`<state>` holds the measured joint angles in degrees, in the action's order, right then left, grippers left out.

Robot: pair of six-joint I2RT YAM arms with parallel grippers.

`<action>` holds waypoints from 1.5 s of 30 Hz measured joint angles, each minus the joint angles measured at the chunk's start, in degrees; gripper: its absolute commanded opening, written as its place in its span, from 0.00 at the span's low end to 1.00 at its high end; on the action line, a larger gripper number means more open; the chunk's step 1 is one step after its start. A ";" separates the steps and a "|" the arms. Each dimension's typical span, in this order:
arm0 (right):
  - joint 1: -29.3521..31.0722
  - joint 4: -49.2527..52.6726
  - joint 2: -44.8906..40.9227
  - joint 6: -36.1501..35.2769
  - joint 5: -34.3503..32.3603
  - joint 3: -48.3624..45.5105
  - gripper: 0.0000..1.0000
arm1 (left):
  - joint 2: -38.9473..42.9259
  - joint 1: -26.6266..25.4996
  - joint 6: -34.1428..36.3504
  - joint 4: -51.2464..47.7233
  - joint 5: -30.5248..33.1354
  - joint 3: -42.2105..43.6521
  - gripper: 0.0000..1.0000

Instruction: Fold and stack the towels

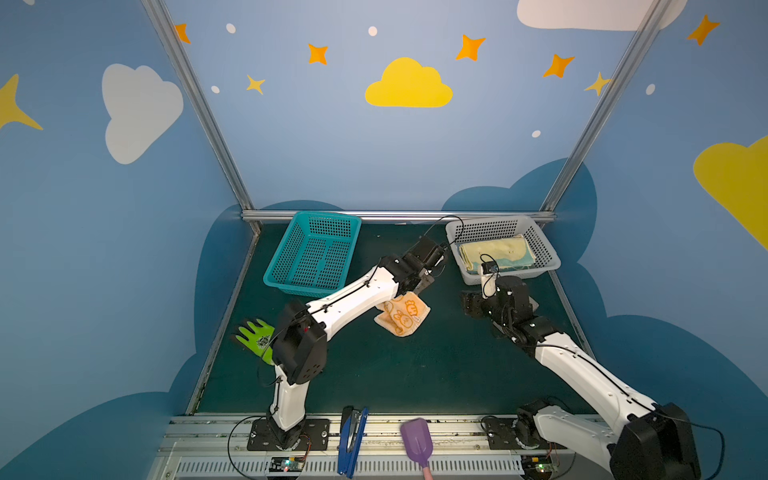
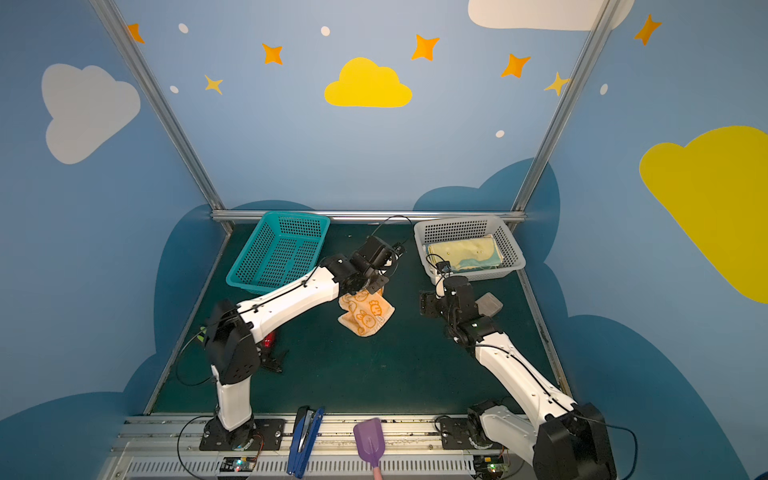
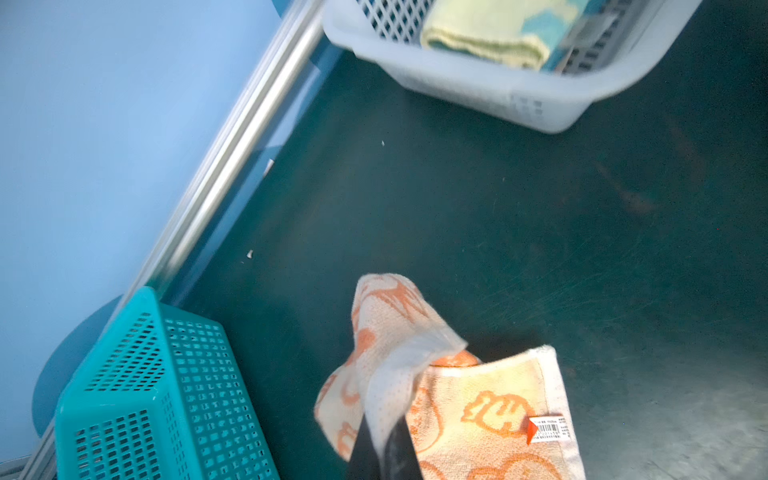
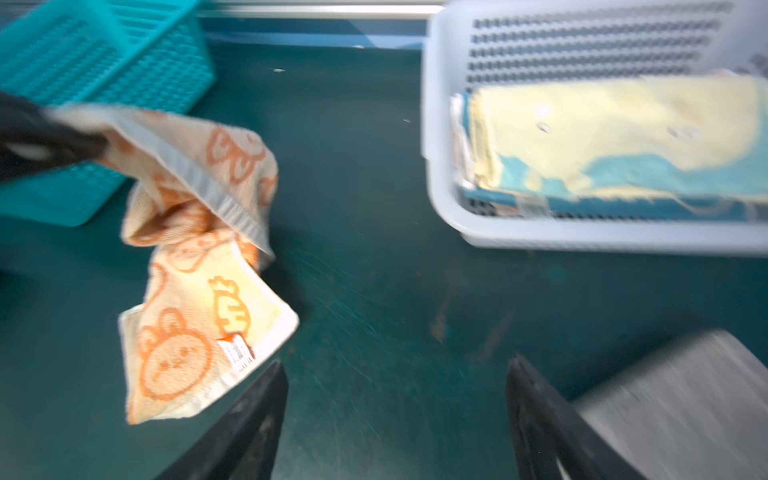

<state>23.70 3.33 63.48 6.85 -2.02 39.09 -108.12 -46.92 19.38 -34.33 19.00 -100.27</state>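
A cream towel with orange rabbits (image 1: 405, 316) (image 2: 366, 314) lies crumpled mid-mat. My left gripper (image 1: 424, 286) (image 3: 384, 432) is shut on one hemmed corner of it and holds that corner up off the mat; the rest of the cloth (image 3: 490, 407) (image 4: 183, 345) sags to the surface, its barcode tag showing. A pale-yellow folded towel (image 1: 494, 249) (image 4: 602, 120) tops a stack in the white basket (image 1: 552, 261) (image 4: 432, 124), with a blue one (image 4: 648, 170) under it. My right gripper (image 1: 471, 305) (image 4: 397, 374) hovers open over bare mat, to the right of the cream towel.
A teal basket (image 1: 286, 249) (image 3: 166, 395) stands at the back left. A grey block (image 2: 488, 304) (image 4: 685, 407) lies just right of my right gripper. A green glove (image 1: 255, 336) lies at the left edge. A blue stapler (image 1: 351, 440) and a purple scoop (image 1: 417, 436) rest on the front rail.
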 measured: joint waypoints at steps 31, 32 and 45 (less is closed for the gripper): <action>11.10 -16.20 15.43 -4.11 8.26 -1.22 0.70 | 5.86 -0.26 -5.99 -8.72 -1.75 -2.97 0.04; 11.41 -16.33 15.98 -4.09 7.74 -1.22 0.70 | 5.86 -0.26 -6.08 -8.81 -1.75 -2.99 0.04; 11.74 -15.32 17.66 -3.32 0.04 -1.22 0.62 | 8.92 -0.24 -6.36 -9.66 -0.04 -2.64 0.04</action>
<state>35.44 -11.99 81.14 3.53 -1.98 37.87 -99.20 -47.16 13.02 -43.99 18.96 -102.91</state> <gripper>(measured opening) 0.644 0.048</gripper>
